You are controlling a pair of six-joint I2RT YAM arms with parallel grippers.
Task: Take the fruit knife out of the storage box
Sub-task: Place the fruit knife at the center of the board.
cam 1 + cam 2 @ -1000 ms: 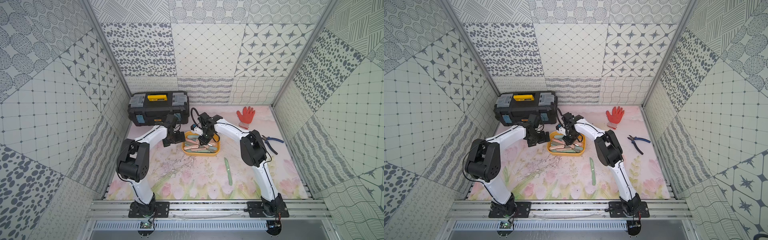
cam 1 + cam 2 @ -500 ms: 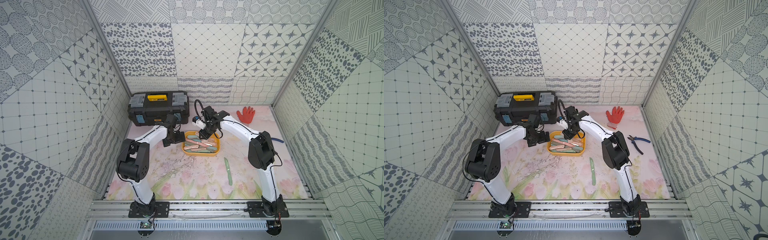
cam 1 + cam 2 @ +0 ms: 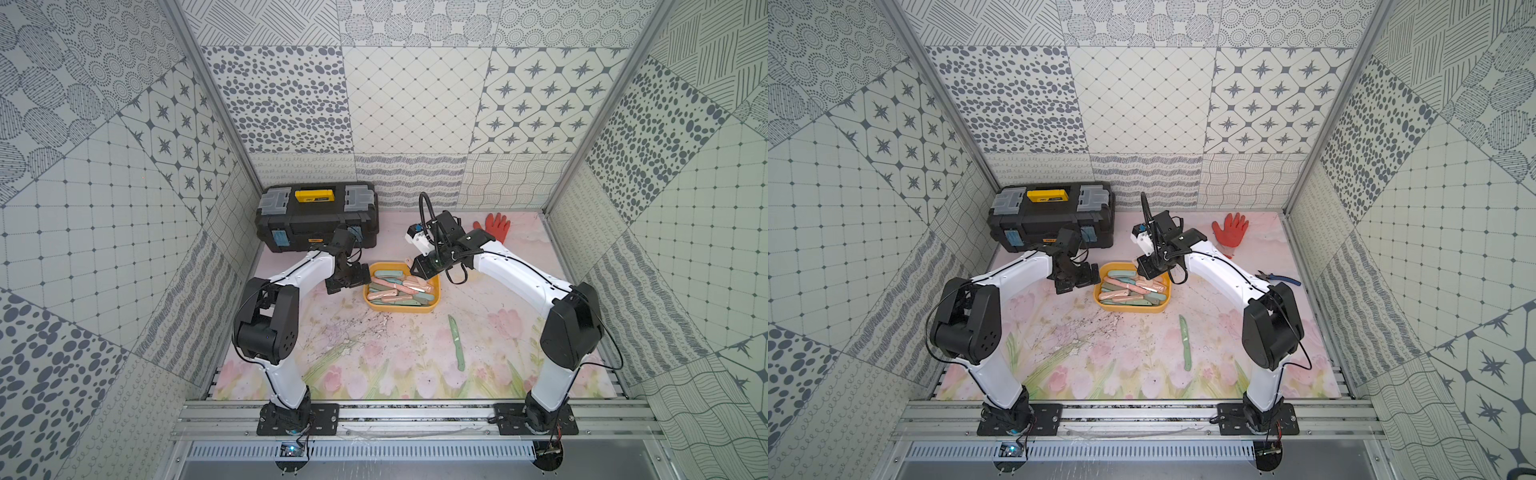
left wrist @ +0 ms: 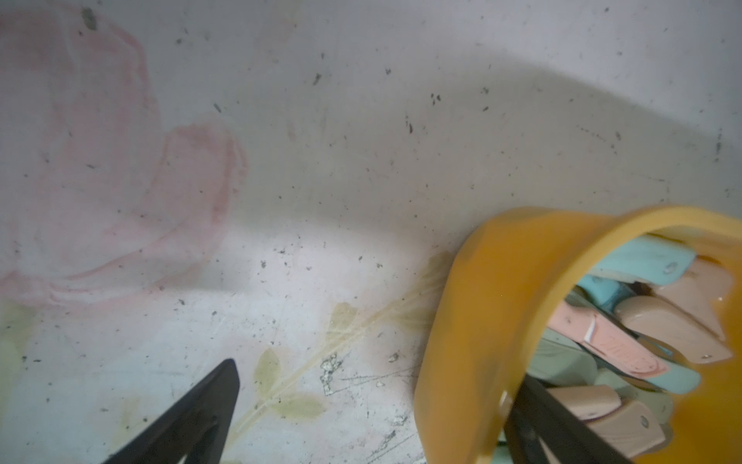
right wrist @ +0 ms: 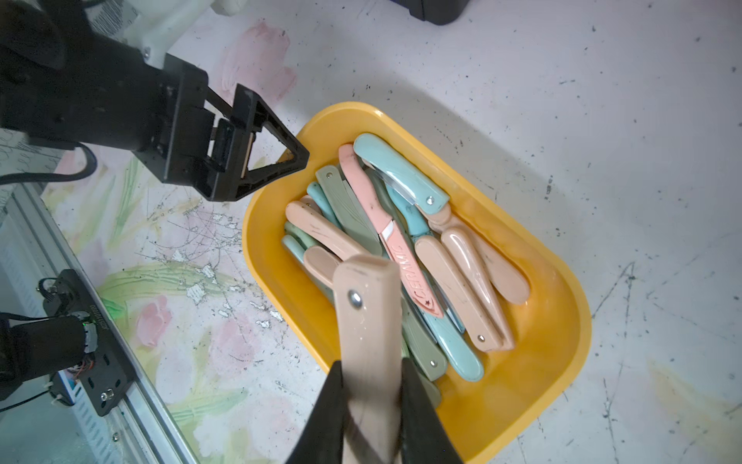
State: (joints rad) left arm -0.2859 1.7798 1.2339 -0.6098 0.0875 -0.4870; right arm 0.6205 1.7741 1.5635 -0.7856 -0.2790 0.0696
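Note:
The yellow storage box (image 3: 399, 310) (image 3: 1128, 310) (image 5: 562, 385) sits mid-table with several folded fruit knives (image 5: 401, 225) in pink, beige, green and blue piled inside. My right gripper (image 5: 371, 369) (image 3: 411, 266) is shut on a beige fruit knife (image 5: 367, 305), held above the pile near the box's far right corner. My left gripper (image 4: 377, 385) (image 3: 360, 279) is open and straddles the box's left wall (image 4: 473, 321): one finger (image 4: 534, 418) is inside, the other (image 4: 208, 405) rests outside over the mat.
A green knife (image 3: 457, 347) (image 3: 1185, 347) lies on the floral mat in front of the box. A black toolbox (image 3: 316, 224) stands at the back left. A red glove (image 3: 494, 226) lies back right, with blue-handled pliers (image 3: 1277, 277) at the right.
My right gripper has drawn up and to the right out of the pile with the beige knife, its elbow swinging right. The left arm has stayed at the box wall.

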